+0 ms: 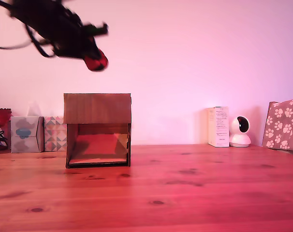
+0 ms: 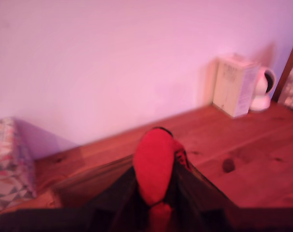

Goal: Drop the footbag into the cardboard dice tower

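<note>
The red and black footbag [image 1: 95, 61] hangs high in the air, held at the tip of my dark gripper [image 1: 88, 54], above the cardboard dice tower [image 1: 97, 129]. The tower is a brown house-like box on the wooden table, left of centre in the exterior view, with a solid upper front and a dark-edged opening below showing a sloped ramp. In the wrist view the footbag [image 2: 153, 169] fills the space between my fingers, which are blurred and dark around it; the gripper [image 2: 156, 181] is shut on it. The tower's top is partly hidden in the wrist view.
Small patterned boxes [image 1: 37, 134] stand against the wall left of the tower. A white carton [image 1: 218, 126], a white round camera [image 1: 240, 131] and a paw-print box [image 1: 284, 124] stand at the exterior view's right. The wooden table [image 1: 185, 188] stretches forward.
</note>
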`<control>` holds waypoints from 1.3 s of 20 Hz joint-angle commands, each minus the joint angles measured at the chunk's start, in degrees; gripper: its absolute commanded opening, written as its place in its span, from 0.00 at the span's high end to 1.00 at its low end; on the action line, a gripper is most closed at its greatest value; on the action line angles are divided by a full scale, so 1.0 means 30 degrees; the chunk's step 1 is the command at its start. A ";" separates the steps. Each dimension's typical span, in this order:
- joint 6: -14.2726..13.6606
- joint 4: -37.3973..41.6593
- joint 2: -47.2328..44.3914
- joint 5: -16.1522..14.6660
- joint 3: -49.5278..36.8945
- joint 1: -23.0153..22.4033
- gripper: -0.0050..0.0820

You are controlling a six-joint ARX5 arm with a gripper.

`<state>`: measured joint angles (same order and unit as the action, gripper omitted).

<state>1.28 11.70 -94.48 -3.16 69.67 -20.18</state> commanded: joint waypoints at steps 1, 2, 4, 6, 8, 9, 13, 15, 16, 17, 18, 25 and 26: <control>-0.0175 -0.0291 -0.0612 -0.0284 0.0867 0.0219 0.78; -0.0175 -0.0648 -0.1035 -0.0313 0.1457 0.0328 0.78; -0.0459 -0.1064 -0.1581 -0.0321 0.2229 0.0495 0.78; -0.0459 -0.1064 -0.1690 -0.0313 0.2324 0.0612 0.78; -0.0466 -0.1064 -0.1690 -0.0313 0.2324 0.0619 0.77; -0.0466 -0.1064 -0.1690 -0.0313 0.2324 0.0619 0.74; -0.1180 -0.1690 -0.1683 -0.0809 0.2397 0.0597 0.17; -0.1311 -0.3016 -0.1494 -0.0787 0.2718 0.0561 0.23; -0.1428 -0.3912 -0.1202 -0.0794 0.2805 0.0525 0.31; -0.1457 -0.4495 -0.0911 -0.0794 0.2805 0.0452 0.43; -0.1443 -0.5180 -0.0517 -0.0809 0.2805 0.0452 0.59; -0.1377 -0.7315 0.2149 -0.1253 0.1450 0.0204 0.97; -0.1355 -0.7031 0.2601 -0.1341 0.0678 0.0204 0.97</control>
<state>-2.59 -9.30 -86.21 -6.90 75.22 -19.46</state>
